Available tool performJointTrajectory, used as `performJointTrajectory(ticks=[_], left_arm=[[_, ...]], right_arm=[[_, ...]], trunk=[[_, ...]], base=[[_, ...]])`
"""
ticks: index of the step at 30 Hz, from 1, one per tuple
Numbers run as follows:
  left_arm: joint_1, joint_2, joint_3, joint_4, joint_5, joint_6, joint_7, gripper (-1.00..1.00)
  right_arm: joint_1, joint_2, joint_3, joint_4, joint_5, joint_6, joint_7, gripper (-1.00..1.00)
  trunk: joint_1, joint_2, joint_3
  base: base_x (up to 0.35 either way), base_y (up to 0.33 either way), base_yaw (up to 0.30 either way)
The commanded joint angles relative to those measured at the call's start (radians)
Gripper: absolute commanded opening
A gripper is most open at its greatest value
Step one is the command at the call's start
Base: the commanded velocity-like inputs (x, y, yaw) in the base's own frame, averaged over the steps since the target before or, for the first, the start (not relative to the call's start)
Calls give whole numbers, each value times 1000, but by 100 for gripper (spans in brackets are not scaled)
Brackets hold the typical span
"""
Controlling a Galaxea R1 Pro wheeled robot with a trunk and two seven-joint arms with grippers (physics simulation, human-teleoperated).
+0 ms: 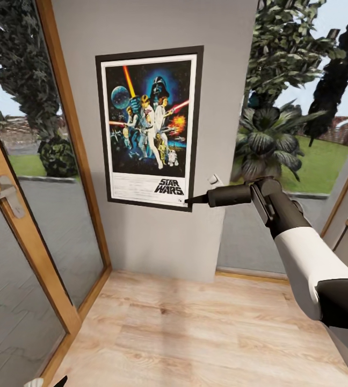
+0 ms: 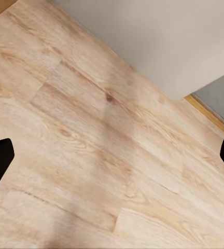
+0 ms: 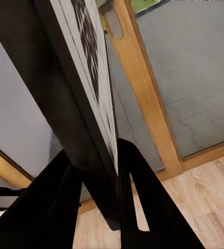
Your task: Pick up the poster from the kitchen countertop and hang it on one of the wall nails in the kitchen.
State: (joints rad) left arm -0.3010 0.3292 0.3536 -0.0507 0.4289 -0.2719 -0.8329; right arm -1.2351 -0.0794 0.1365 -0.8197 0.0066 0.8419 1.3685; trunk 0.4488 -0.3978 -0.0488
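Poster (image 1: 149, 127) — one, a framed Star Wars print — sits upright against the grey wall panel (image 1: 158, 242), slightly tilted, between a wood-framed glass door (image 1: 29, 226) and a window onto garden plants. Its lower right corner is pinched by the right end effector (image 1: 189, 200), whose fingers (image 3: 143, 207) close on either side of the frame edge in the right wrist view. The right arm reaches in from the right, forearm slanting up to the left. Below, bare wooden floor (image 1: 195, 333) lies open. The left end effector (image 2: 112, 155) hangs over that floor — fingertips spread wide, holding nothing.

White arm (image 1: 308, 263), black fingers (image 3: 138, 202)
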Motion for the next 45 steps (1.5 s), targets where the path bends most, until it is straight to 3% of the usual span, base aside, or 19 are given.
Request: performJointTrajectory(ticks=[1,28,45], left_arm=[[-1,0,5,2,-6,-6,-3,100],[-1,1,5,2,-6,-4,-2,100],[-1,1,7,2,-6,-4,-2,100]], right_arm=[[-1,-1,2,-1,0,10,3,-100],[-1,0,2,-2,0,8,-2,-100],[-1,-2,2,-23,0,8,0,-100]], trunk=[[1,-2,-2],[1,-2,-2],[1,-2,-2]], base=[[321,71,0],[330,80,0],[150,4,0]])
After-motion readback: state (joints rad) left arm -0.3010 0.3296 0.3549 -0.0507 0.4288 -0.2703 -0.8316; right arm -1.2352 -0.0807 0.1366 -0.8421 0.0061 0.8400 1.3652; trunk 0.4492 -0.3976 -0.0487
